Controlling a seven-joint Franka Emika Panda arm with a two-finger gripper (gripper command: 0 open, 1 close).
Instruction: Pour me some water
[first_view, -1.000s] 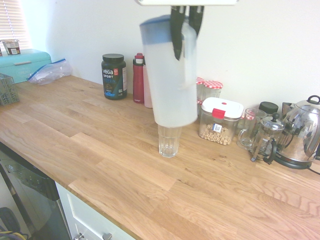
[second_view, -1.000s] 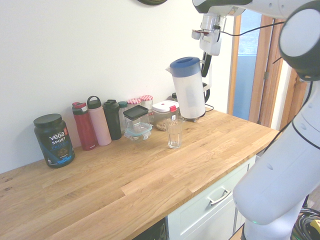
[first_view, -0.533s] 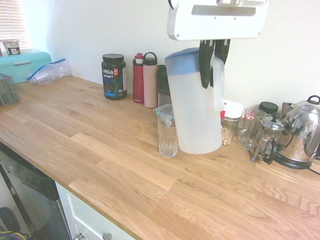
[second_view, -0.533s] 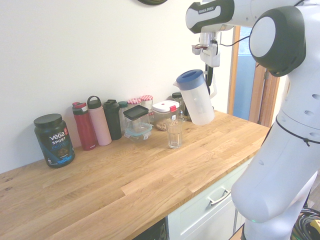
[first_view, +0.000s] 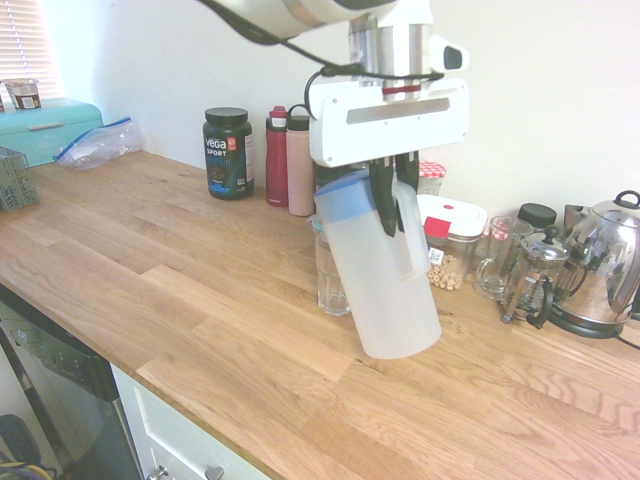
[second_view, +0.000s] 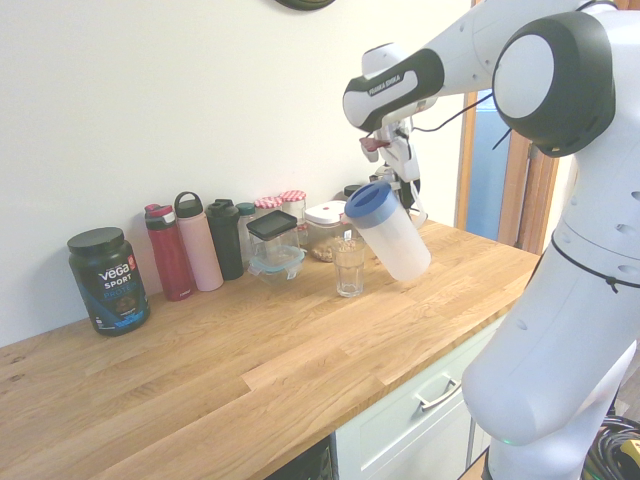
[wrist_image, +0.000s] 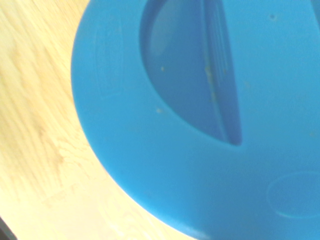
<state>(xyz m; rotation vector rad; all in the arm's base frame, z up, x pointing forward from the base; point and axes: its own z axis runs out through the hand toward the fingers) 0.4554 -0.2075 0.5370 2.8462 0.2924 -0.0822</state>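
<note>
A translucent white water pitcher (first_view: 385, 285) with a blue lid (first_view: 341, 194) hangs tilted above the wooden counter (first_view: 200, 300). Its lid end leans over a clear ribbed glass (first_view: 330, 285) and its base is raised off the wood. My gripper (first_view: 393, 196) is shut on the pitcher's handle from above. From the other side, the pitcher (second_view: 394, 240) slants with its lid (second_view: 367, 199) just above the glass (second_view: 349, 270), and the gripper (second_view: 401, 180) sits behind it. The blue lid (wrist_image: 200, 125) fills the wrist view. I cannot make out any water flowing.
Along the wall stand a black protein tub (first_view: 227, 153), red and pink bottles (first_view: 277, 158), and a white-lidded container (first_view: 444, 240). To the right are a glass mug (first_view: 492, 262), a French press (first_view: 532, 280) and a steel kettle (first_view: 605, 265). A teal bread bin (first_view: 45, 127) is far left.
The pitcher has come down from high above the counter. It has tipped from nearly upright to a clear slant, with its lid end now over the glass. The gripper stayed shut throughout.
</note>
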